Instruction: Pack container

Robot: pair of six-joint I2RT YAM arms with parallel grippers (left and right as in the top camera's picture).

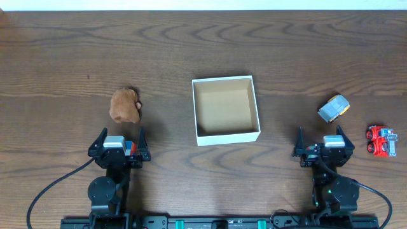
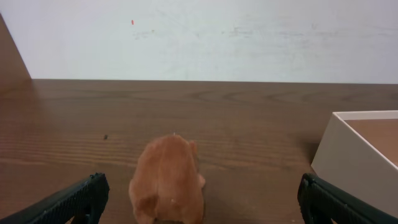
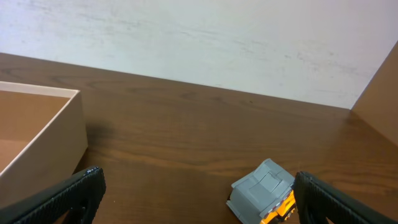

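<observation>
The container (image 1: 226, 136) is a shallow square cardboard box, white outside and brown inside, at the table's middle; nothing lies in it. It also shows in the left wrist view (image 2: 348, 152) and the right wrist view (image 3: 59, 146). A brown plush toy (image 1: 124, 105) lies left of it, just ahead of my left gripper (image 1: 119, 141), which is open and empty; the toy (image 2: 168, 180) sits between its fingers' line. A grey and yellow toy truck (image 1: 334, 108) lies just ahead of my open, empty right gripper (image 1: 323, 141) and shows in the right wrist view (image 3: 262, 190). A red toy vehicle (image 1: 380, 140) lies at far right.
The dark wooden table (image 1: 203, 51) extends to a white wall at the back (image 2: 205, 37). Black cables (image 1: 44, 191) loop from both grippers out to the sides and down to the front edge.
</observation>
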